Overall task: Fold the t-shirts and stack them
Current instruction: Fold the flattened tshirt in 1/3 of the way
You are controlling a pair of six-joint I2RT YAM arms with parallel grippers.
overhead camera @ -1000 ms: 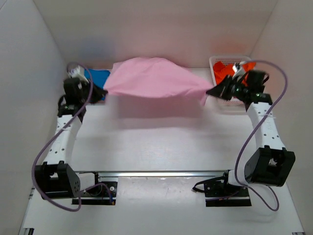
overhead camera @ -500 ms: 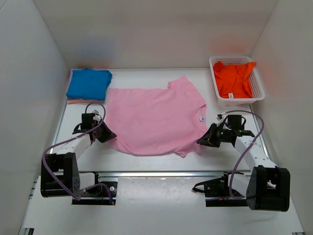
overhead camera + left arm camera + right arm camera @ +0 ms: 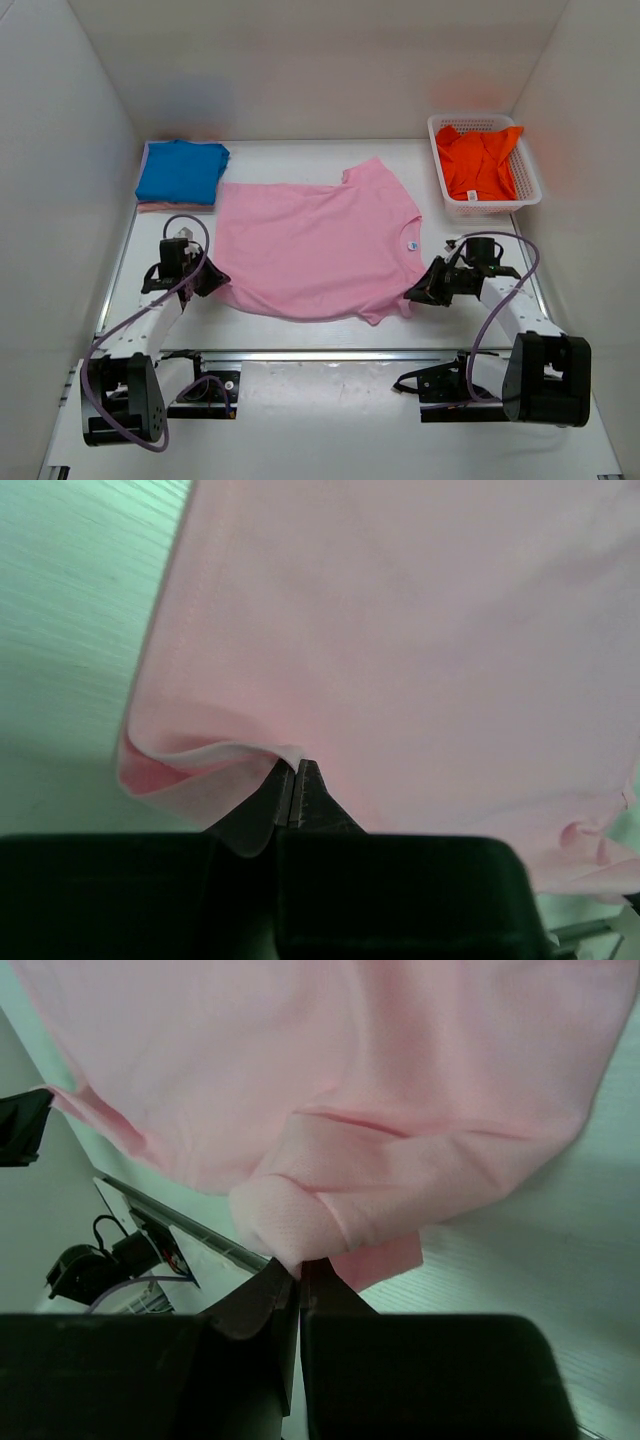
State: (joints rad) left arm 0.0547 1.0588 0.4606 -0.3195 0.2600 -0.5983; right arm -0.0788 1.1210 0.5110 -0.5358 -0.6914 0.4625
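The light pink t-shirt lies spread flat in the middle of the table. My left gripper is shut on its near left hem corner, seen in the left wrist view with the pink cloth stretching away. My right gripper is shut on the bunched near right corner; in the right wrist view the pink fabric is gathered at the tips. The bright blue t-shirt lies folded at the back left. The orange t-shirt sits crumpled in the basket.
A white lattice basket stands at the back right. A thin pink layer shows under the blue shirt. White walls close in the table on three sides. A metal rail runs along the near edge between the arm bases.
A second ago both grippers held the pink shirt up in the air at the back. They have brought it down and toward me, and it now lies flat; since half a second ago little moved.
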